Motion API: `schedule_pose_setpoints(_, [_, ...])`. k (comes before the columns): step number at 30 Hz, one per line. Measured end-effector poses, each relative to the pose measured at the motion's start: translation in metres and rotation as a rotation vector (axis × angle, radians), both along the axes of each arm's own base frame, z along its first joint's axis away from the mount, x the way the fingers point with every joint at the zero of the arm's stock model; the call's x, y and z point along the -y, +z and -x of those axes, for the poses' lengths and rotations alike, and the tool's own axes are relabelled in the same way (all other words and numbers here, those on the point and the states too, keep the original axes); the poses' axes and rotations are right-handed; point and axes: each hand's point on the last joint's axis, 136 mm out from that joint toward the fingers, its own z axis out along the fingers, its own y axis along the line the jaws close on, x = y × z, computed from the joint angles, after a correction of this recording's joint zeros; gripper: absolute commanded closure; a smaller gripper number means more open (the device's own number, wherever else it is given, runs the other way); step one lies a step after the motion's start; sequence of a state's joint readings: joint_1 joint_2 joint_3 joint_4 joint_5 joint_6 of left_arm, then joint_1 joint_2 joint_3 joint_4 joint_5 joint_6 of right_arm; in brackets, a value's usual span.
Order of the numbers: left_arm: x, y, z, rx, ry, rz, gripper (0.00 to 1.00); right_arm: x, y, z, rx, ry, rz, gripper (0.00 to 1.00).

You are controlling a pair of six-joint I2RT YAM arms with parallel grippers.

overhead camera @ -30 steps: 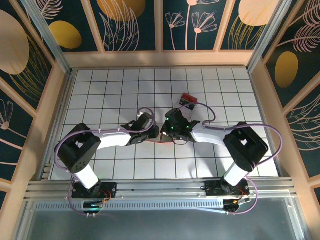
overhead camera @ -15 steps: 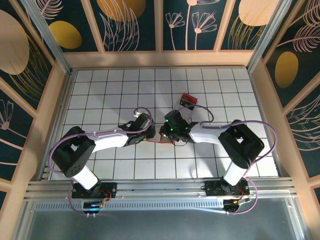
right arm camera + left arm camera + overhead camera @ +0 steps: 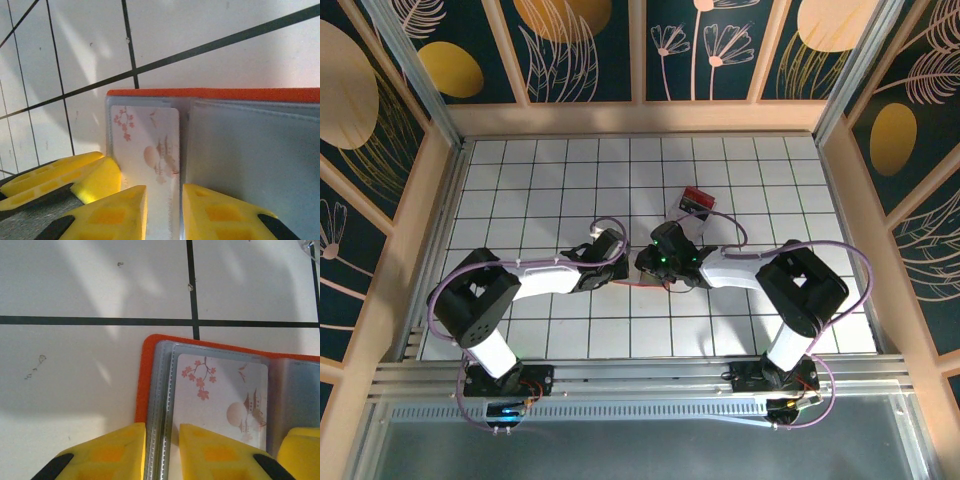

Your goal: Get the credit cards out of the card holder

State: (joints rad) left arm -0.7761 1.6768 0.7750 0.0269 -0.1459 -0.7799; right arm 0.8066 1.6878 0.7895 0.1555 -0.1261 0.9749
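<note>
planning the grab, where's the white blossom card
Left wrist view: the white blossom-print card lies in a clear sleeve of the open orange card holder, by the left end effector.

White tiled tabletop (image 3: 520, 180), black grid lines, slanting light patches. Dark teal floral wall panels (image 3: 590, 50); pale wooden frame (image 3: 640, 118).

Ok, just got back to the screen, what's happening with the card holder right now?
Both arms reach over the card holder, which lies open on the tiled table. The left claw straddles the outer edge of its clear sleeves. Beside it, the right claw straddles the inner edge of the blossom-print card. Each claw's fingers stand narrowly apart, and I cannot tell whether either is pinching. The card sits in its sleeve, not yet out.
</note>
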Motion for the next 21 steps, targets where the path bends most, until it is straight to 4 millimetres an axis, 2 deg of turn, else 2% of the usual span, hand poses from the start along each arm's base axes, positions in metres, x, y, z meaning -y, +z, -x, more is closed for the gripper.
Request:
schedule_pose_setpoints(8, [0.000,0.000,0.000,-0.003,-0.002,0.005,0.78,0.003,0.001,-0.001,0.019,0.011,0.030,0.77])
schedule_pose_setpoints(16, [0.001,0.000,0.000,-0.002,-0.002,0.006,0.79,0.000,0.020,-0.006,0.068,0.019,0.012,0.78])
schedule_pose_setpoints(21, [0.001,0.000,-0.001,0.000,-0.002,0.008,0.78,-0.004,0.009,-0.007,0.052,0.027,0.009,0.79])
